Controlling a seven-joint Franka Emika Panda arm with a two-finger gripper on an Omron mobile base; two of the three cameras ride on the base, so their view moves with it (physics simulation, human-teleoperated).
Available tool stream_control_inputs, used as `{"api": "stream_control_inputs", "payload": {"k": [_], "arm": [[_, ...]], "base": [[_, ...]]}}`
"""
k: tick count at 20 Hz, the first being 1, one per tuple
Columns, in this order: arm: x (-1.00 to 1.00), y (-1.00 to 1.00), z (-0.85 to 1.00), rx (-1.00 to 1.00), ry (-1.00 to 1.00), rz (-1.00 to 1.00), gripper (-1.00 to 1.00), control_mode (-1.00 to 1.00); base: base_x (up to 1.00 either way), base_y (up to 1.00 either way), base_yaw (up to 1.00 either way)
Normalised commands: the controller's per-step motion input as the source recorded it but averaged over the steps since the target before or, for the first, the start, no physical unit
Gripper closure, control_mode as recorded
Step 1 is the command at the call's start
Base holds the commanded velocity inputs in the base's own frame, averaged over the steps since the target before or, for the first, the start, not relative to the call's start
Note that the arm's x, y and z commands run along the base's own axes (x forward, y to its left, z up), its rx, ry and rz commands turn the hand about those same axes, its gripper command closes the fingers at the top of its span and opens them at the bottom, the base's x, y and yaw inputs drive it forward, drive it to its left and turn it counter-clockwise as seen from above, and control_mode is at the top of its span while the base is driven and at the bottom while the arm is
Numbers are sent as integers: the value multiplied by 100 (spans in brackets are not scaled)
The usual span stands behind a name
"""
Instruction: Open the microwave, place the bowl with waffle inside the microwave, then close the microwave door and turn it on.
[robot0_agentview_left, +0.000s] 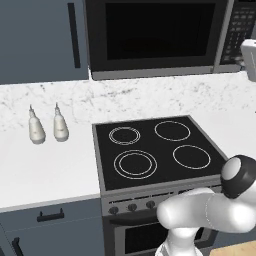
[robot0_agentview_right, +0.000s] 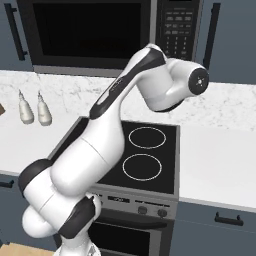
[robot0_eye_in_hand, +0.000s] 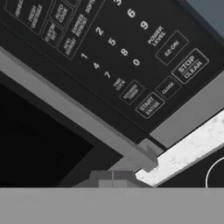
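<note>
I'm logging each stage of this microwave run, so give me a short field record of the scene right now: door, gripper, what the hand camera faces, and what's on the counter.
microwave door: closed, dark glass flush with its frame
microwave: mounted above the stovetop
keypad: close in front of the hand camera; the start/enter key is readable
gripper: shut, holding nothing, fingertips near the door's lower corner by the keypad
counter: two small white bottles stand left of the stovetop
burners: all four bare

You have a black four-ring stovetop (robot0_agentview_left: 156, 150) set in the white counter (robot0_agentview_left: 45, 170), two pale shakers (robot0_agentview_left: 36, 128) standing left of it, blue-gray cabinets (robot0_agentview_left: 40, 40) above them.
</note>
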Motion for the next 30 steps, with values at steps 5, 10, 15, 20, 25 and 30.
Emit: {"api": "stream_control_inputs", "payload": {"k": [5,10,15,20,25,30], "arm": [[43,-15,-10,8,0,-5,100,-100],[46,-24,-9,11,0,-4,100,-100],[55,-8,-15,10,0,-3,100,-100],[59,-17,-13,11,0,-2,100,-100],[30,-18,-7,10,0,-1,100,-100],[-89,5,-18,0,-19,0,100,-100]], "base": [[0,0,0],[0,0,0],[0,0,0],[0,0,0],[0,0,0],[0,0,0]]}}
